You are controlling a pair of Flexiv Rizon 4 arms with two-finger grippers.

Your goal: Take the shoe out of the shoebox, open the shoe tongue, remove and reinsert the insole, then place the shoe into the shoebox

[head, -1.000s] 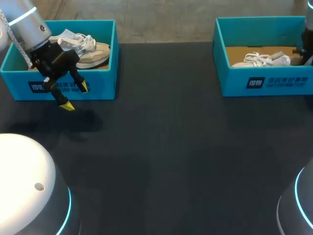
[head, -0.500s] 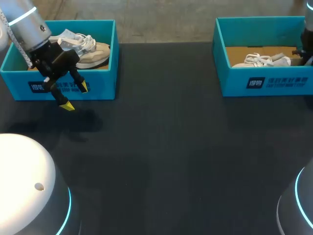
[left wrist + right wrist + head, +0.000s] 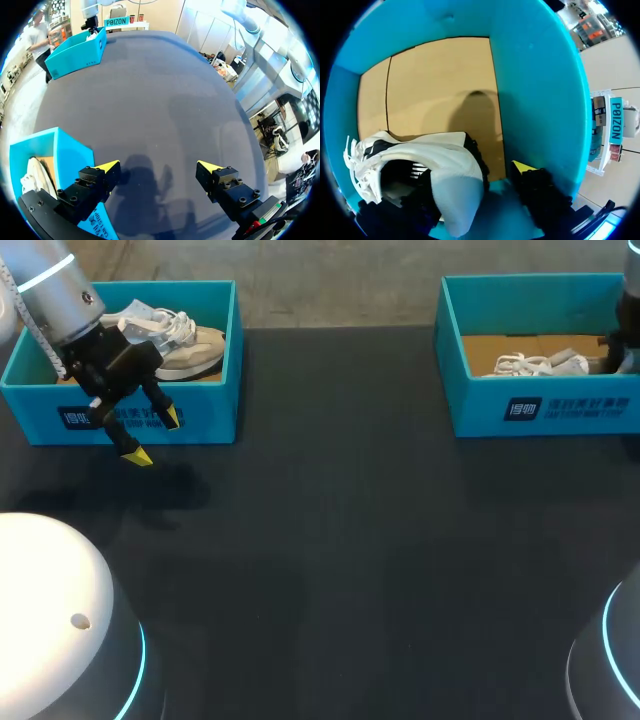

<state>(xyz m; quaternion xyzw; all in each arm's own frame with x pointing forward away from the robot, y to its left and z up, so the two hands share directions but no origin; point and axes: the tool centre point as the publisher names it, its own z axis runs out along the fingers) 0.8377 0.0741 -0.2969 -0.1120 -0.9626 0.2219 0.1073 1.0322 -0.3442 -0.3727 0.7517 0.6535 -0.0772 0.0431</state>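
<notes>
Left gripper spread, empty, before left shoebox, upper left | right gripper inside right shoebox, upper right, at white shoe heel; grip cannot be told | shoe lies left-right, toe away from gripper | right arm nearer

Ahead of the right tool, the shoe looks smooth white leather with woven laces, its shoebox matt teal card floored in plain brown card, the bench matt and dark.
</notes>
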